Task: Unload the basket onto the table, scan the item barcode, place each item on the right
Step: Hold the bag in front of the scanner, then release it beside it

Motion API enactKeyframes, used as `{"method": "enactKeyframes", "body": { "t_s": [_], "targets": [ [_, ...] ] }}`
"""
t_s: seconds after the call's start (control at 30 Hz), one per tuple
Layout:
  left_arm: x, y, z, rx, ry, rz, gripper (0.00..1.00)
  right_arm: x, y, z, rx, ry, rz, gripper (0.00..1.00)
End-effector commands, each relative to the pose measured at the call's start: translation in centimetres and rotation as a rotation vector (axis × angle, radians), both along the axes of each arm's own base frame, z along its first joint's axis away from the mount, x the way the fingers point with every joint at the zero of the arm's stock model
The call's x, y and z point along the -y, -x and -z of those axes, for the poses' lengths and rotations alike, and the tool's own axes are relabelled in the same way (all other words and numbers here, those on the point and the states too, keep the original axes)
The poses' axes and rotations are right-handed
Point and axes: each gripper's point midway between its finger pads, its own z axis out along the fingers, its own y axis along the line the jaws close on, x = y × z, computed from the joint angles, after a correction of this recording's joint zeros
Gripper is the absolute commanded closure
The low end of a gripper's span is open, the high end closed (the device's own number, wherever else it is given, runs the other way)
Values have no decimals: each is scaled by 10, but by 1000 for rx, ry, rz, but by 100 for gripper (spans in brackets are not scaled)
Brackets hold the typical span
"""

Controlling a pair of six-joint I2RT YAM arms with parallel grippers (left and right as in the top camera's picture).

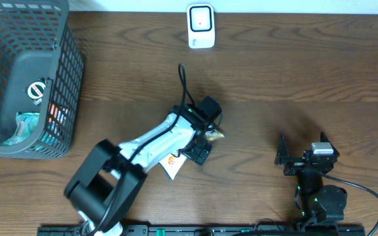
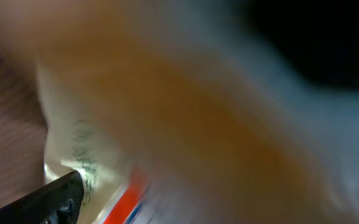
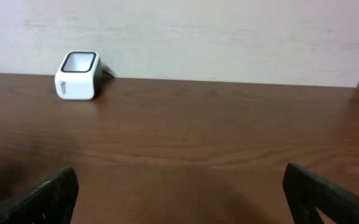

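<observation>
The item, a white and orange packet with a gold end, lies on the table's middle under my left arm. My left gripper is down over it with the jaws wide. In the left wrist view the packet fills the frame as a blur, with one black finger at the lower left; no grip shows. The white barcode scanner stands at the far edge and appears again in the right wrist view. My right gripper rests open at the front right with only bare wood between its fingers.
A dark grey mesh basket holding several packets stands at the far left. The left arm's black cable loops up at the wrist and runs back along the arm towards its base.
</observation>
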Motion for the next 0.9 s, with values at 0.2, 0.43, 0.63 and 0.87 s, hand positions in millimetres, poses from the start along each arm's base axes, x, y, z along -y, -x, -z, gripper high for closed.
{"method": "enactKeyframes", "body": {
  "t_s": [0.2,0.43,0.63,0.87],
  "targets": [
    [3,-34,9,130,-16,-4,62,-1,0,1,1,12,-4,1],
    [24,-111,-33,344,164,-229,68,-1,0,1,1,12,-4,1],
    [20,-183,-84,522,361,-477,68,-1,0,1,1,12,-4,1],
    [30,-216,-113,616,522,-495,47,-1,0,1,1,12,-4,1]
  ]
}}
